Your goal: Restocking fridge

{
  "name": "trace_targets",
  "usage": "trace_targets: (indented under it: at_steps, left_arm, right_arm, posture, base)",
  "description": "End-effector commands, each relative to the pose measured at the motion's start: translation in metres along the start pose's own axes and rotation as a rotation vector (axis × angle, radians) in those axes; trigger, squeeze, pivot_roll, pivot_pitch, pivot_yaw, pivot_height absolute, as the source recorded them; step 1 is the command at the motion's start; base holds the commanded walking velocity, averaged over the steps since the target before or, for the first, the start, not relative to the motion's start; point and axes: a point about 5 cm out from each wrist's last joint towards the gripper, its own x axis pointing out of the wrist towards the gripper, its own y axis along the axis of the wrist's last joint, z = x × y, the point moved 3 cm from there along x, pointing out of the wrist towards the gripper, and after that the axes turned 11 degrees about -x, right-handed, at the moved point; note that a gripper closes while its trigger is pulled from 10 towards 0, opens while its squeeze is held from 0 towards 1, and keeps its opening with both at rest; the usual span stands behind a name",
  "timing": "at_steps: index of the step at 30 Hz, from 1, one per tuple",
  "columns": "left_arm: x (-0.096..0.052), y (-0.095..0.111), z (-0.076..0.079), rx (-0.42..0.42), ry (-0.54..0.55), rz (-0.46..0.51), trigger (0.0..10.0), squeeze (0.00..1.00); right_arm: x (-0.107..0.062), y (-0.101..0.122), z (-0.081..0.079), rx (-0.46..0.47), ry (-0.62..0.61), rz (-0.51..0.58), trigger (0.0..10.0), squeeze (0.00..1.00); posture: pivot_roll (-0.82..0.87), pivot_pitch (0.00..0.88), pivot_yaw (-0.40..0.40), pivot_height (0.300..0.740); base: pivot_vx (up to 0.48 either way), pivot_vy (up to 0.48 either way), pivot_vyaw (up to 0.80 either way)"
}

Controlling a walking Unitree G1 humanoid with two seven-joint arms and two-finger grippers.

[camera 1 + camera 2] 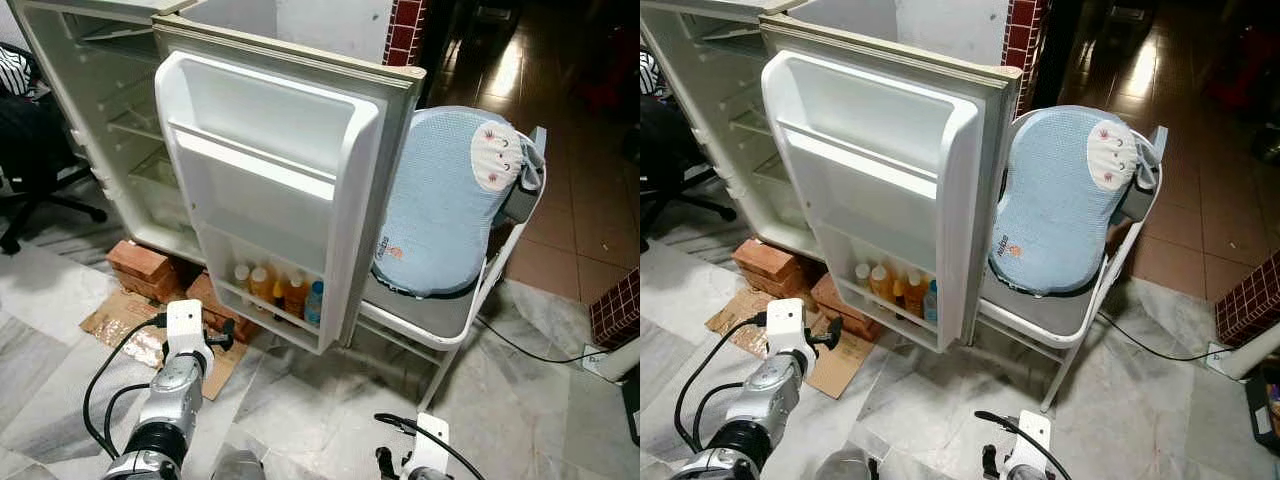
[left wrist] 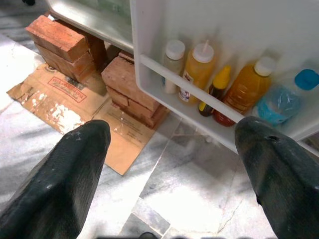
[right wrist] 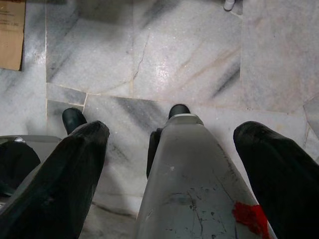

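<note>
White plastic lined the open door of the small cream fridge (image 1: 290,170), which stood swung out toward the camera with the cabinet (image 1: 110,110) behind it at far left. The door's bottom shelf (image 2: 199,97) held a row of bottles: a pale white-capped bottle (image 2: 172,62), a yellow squeeze bottle with a white nozzle (image 2: 198,69), a small dark bottle with a yellow cap (image 2: 216,89), an amber bottle with a white cap (image 2: 246,89) and a blue-capped water bottle (image 2: 281,102) at the right end. The upper door shelves carried nothing visible.

The fridge rested on red bricks (image 2: 57,42), with flattened brown cardboard (image 2: 65,102) lying on the grey marble floor (image 1: 330,410) beside them. A white folding chair (image 1: 470,310) stood just right of the door, bearing a light blue padded cushion (image 1: 440,200).

The left hand (image 2: 172,169) was released, fingers spread wide, grasping nothing, raised low in front of the door's bottom shelf and apart from it. The right hand (image 3: 172,169) was likewise released and empty, hanging near the floor over the robot's own grey foot (image 3: 192,184).
</note>
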Motion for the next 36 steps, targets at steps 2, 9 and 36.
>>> trace_targets:
  at_steps: [2, 9, 36]
  left_arm:
    - [0.0033, 0.0065, -0.0006, -0.007, -0.003, 0.005, 10.0, 0.00]
    - [0.0045, 0.0040, 0.0010, -0.005, -0.015, -0.022, 10.0, 0.00]
    - [0.0050, 0.0032, 0.0013, -0.023, -0.018, -0.026, 10.0, 0.00]
  right_arm:
    - [-0.0322, 0.2134, -0.0370, -0.506, 0.097, 0.518, 10.0, 0.00]
    - [-0.0325, 0.2140, -0.0370, -0.509, 0.094, 0.520, 10.0, 0.00]
    - [-0.0325, 0.2141, -0.0368, -0.509, 0.093, 0.521, 10.0, 0.00]
  posture:
    - [0.05, 0.000, 0.000, 0.740]
    - [0.04, 0.000, 0.000, 0.740]
    - [0.04, 0.000, -0.099, 0.740]
  base:
    - [0.000, 0.000, 0.00]
    - [0.000, 0.000, 0.00]
    - [0.000, 0.373, 0.00]
